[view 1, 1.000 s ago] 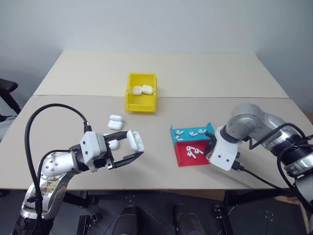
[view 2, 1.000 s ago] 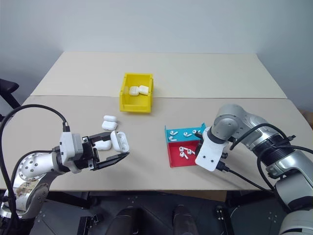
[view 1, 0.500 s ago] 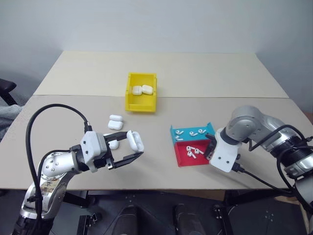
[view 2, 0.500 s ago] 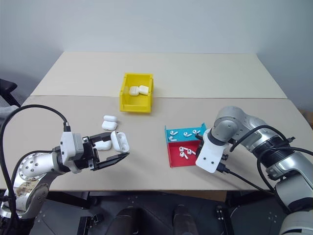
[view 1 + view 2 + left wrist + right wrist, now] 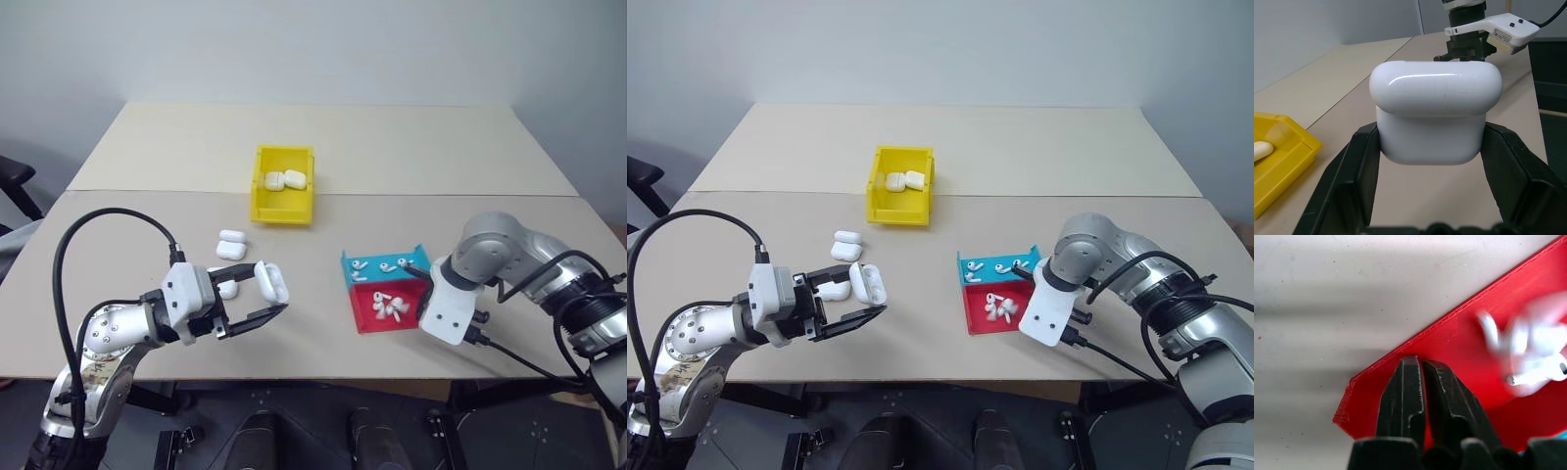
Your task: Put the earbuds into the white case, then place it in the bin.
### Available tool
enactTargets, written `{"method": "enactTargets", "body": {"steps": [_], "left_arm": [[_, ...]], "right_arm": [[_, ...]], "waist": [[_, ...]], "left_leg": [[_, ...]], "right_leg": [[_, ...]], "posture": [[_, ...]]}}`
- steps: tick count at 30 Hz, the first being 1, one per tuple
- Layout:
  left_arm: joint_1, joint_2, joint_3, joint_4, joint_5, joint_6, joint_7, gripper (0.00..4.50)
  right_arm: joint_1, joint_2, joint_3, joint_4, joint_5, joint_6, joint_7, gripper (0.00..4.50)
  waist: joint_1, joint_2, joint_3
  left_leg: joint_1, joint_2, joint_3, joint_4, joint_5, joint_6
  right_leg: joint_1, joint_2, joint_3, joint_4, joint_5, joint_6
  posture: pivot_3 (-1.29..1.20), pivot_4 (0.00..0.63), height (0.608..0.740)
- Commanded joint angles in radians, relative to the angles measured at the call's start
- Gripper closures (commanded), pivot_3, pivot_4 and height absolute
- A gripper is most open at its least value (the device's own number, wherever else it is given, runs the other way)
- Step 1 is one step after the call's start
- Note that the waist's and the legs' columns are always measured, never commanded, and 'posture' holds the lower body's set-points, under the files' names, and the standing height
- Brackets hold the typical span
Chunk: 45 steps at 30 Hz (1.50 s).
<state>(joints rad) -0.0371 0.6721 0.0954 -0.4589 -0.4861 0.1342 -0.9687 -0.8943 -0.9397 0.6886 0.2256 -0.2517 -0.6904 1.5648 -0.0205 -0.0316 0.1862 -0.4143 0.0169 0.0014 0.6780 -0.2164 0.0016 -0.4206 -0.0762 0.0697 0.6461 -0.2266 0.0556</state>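
We see left gripper (image 5: 263, 305) clamping the white case (image 5: 271, 281), near left of bench | right gripper (image 5: 1422, 382) pinched together, apparently empty, over red tray (image 5: 367, 315) beside earbuds (image 5: 390, 306) | risk: missed pick scatters them.

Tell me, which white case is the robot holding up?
The one clamped in the left gripper, the white case raised off the table. Two more cases lie on the table beside it, and two others sit inside the yellow bin.
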Motion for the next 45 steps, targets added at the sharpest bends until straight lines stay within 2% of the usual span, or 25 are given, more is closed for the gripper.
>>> {"method": "enactTargets", "body": {"steps": [1, 10, 15, 24, 30, 34, 37, 42, 45], "left_arm": [[-0.006, 0.007, 0.004, -0.039, -0.003, -0.004, 0.006, 1.72], [-0.002, 0.004, 0.012, -0.044, -0.01, 0.005, 0.013, 1.72], [-0.007, 0.003, 0.002, -0.04, -0.005, 0.002, 0.01, 1.72], [0.011, 0.002, -0.004, -0.056, -0.003, 0.007, 0.016, 1.72], [0.026, -0.004, -0.01, -0.069, -0.008, 0.013, 0.031, 1.72], [0.024, -0.02, -0.041, -0.063, 0.004, 0.012, 0.036, 1.72], [0.015, -0.029, -0.06, -0.055, 0.008, 0.011, 0.037, 1.72], [0.01, -0.029, -0.064, -0.05, 0.007, 0.011, 0.034, 1.72], [0.018, -0.026, -0.057, -0.053, 0.007, 0.013, 0.038, 1.72]], "right_arm": [[-0.005, -0.002, -0.026, -0.01, -0.002, -0.018, 0.024, 3.93], [-0.007, -0.033, -0.071, -0.102, 0.077, 0.058, 0.041, 3.93], [0.002, -0.047, -0.127, -0.153, 0.119, 0.168, 0.035, 3.93], [0.158, -0.135, -0.288, -0.475, 0.346, 0.802, 0.006, 3.93], [0.295, -0.191, -0.404, -0.715, 0.406, 1.219, -0.125, 3.93], [0.324, -0.184, -0.395, -0.804, 0.372, 1.458, -0.237, 3.1], [0.326, -0.171, -0.362, -0.857, 0.373, 1.589, -0.294, 3.1], [0.345, -0.173, -0.325, -0.906, 0.364, 1.67, -0.358, 3.1], [0.345, -0.157, -0.321, -0.927, 0.392, 1.741, -0.387, 2.53]], "waist": [[0.0, 0.0, 0.0], [0.0, 0.0, 0.0], [0.002, 0.0, 0.0], [0.006, 0.0, 0.0], [0.007, 0.0, 0.0], [0.005, 0.0, 0.0], [0.006, 0.0, 0.0], [0.006, 0.0, 0.0], [0.006, 0.0, 0.0]], "left_leg": [[0.0, 0.0, 0.0, 0.0, 0.0, 0.0], [0.0, 0.0, 0.0, 0.0, 0.0, 0.0], [0.0, 0.0, 0.0, 0.0, 0.0, 0.0], [0.0, 0.0, -0.001, 0.0, 0.0, 0.0], [-0.001, 0.0, -0.001, 0.0, 0.0, 0.0], [-0.001, 0.0, 0.0, 0.0, 0.0, 0.0], [-0.001, 0.0, 0.0, 0.0, 0.0, 0.0], [-0.002, 0.0, 0.0, 0.0, 0.0, 0.0], [-0.002, 0.0, 0.0, 0.0, 0.0, 0.0]], "right_leg": [[0.0, 0.0, 0.0, 0.0, 0.0, 0.0], [0.0, 0.0, 0.0, 0.0, 0.0, 0.0], [0.0, 0.0, 0.0, 0.0, 0.0, 0.0], [0.0, 0.0, 0.0, 0.0, 0.0, 0.0], [0.0, 0.0, 0.0, 0.0, 0.0, 0.0], [-0.001, 0.0, 0.0, 0.0, 0.0, 0.0], [-0.001, 0.0, 0.0, 0.0, 0.0, 0.0], [-0.001, 0.0, 0.0, -0.001, -0.001, 0.001], [-0.001, 0.0, 0.0, -0.001, -0.001, 0.001]], "posture": [[0.0, 0.15, 0.74], [0.0, 0.15, 0.74], [0.0, 0.15, 0.74], [0.0, 0.15, 0.74], [0.0, 0.15, 0.74], [0.0, 0.15, 0.74], [0.0, 0.15, 0.74], [0.0, 0.15, 0.74], [0.0, 0.15, 0.74]]}}
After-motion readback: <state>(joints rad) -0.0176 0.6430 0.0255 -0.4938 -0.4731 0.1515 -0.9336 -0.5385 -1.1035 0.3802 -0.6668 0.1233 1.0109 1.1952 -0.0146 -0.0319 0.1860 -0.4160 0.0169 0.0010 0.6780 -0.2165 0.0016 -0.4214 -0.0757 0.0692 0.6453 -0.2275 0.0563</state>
